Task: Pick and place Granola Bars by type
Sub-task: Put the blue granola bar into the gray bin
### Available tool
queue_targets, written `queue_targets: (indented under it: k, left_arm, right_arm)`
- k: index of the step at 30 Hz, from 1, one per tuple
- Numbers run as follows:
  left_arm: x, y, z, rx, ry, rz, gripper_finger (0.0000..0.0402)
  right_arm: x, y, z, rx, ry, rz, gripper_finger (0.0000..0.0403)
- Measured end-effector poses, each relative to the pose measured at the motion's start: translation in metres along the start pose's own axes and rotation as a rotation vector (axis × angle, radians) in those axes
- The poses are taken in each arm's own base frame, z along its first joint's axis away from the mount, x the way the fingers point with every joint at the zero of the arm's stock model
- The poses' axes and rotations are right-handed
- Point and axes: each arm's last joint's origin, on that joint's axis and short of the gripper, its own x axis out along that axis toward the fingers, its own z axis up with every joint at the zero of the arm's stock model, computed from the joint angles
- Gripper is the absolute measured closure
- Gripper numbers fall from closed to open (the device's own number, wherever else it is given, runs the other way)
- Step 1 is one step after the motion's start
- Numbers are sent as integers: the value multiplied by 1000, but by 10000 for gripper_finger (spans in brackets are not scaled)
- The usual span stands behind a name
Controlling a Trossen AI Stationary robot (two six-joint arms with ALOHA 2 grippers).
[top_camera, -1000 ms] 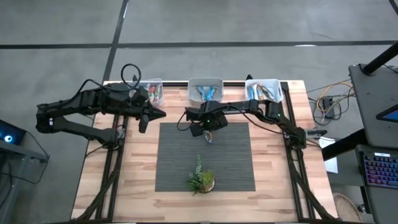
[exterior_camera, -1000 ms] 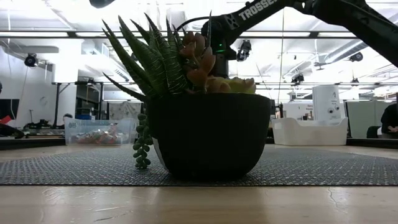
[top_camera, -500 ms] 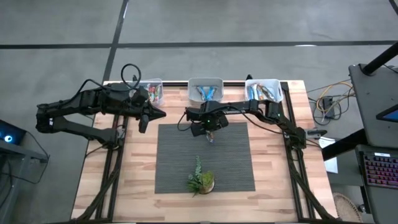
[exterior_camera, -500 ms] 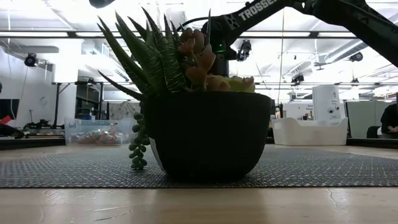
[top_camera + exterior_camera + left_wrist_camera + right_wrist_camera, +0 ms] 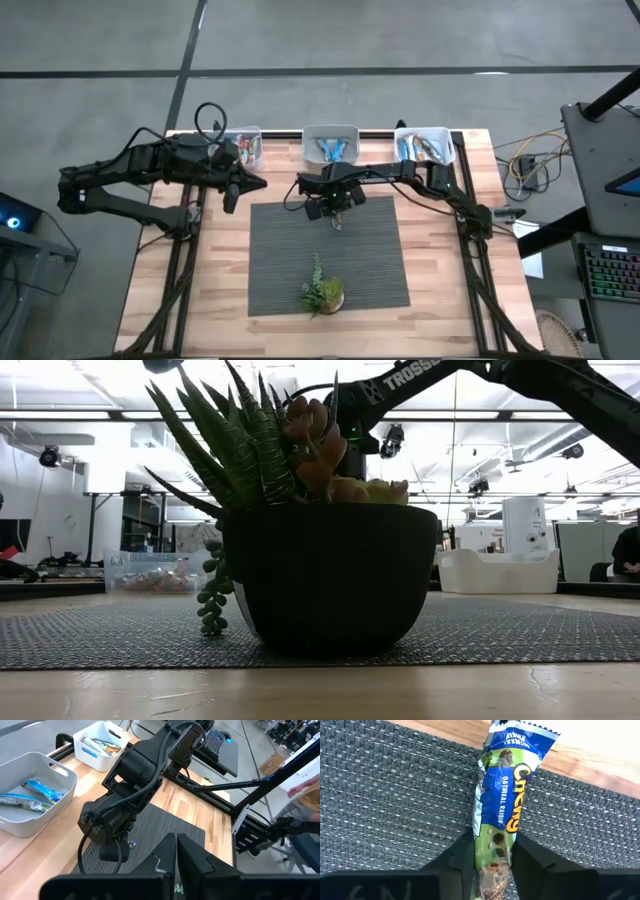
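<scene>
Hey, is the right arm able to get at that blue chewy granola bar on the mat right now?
Probably yes. The right end effector already straddles the granola bar on the mat, one finger on each side, with the bar between them.

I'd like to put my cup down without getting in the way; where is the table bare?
The grey mat is bare on both sides of the plant, as are the wood strips beside it. It's crowded at the far edge: three bins, and the right tool closed on a granola bar.
</scene>
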Motion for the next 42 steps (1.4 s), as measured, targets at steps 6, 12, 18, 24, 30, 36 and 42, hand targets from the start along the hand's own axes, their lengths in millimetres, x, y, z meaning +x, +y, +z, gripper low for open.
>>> queue_targets:
  k: [6,12,18,24,30,36,42]
  left_arm:
    - [0,0,0,-2,0,0,402]
    - [0,0,0,-12,0,0,402]
    - [0,0,0,-13,1,0,402]
    - [0,0,0,-13,3,1,402]
    - [0,0,0,-13,3,1,402]
    - [0,0,0,-13,3,1,402]
    - [0,0,0,-13,3,1,402]
  right_arm:
    - [-1,-1,0,-24,2,-10,326]
    - [-10,0,0,-41,5,-18,337]
    - [-33,1,-1,-57,-21,25,338]
    - [-69,-3,-5,-87,-67,101,339]
    - [-115,-13,-13,-92,-132,204,340]
    - [-170,-33,-18,-90,-255,325,344]
    - [-214,-59,-12,-42,-357,451,344]
